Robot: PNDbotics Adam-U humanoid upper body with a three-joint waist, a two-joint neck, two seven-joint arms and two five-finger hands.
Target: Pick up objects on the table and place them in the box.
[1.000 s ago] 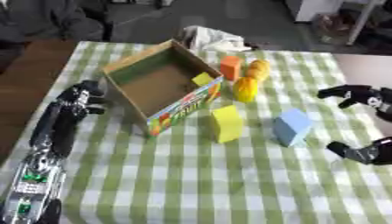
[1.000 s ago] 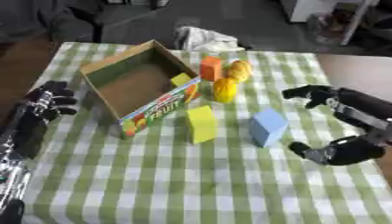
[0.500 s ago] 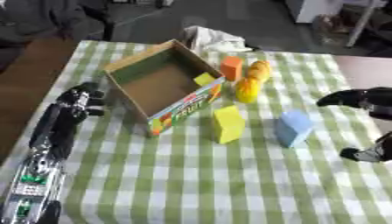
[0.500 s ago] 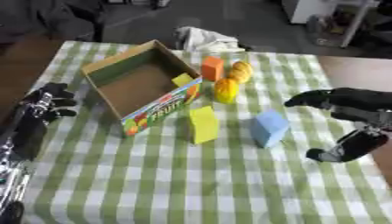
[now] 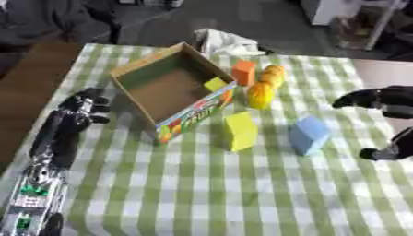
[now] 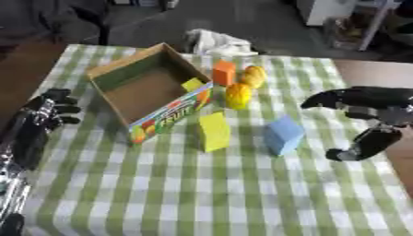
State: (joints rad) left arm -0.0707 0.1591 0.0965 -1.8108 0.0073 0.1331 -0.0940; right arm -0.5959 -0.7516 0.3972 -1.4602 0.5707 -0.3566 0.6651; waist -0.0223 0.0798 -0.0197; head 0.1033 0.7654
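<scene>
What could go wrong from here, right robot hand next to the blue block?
1. The right robot hand is spread open beside the blue block; closing from the side could tip it or push it toward the yellow block.
2. The orange block and two yellow-orange fruits sit close together beside the cardboard box, so reaching for one may knock the others.
</scene>
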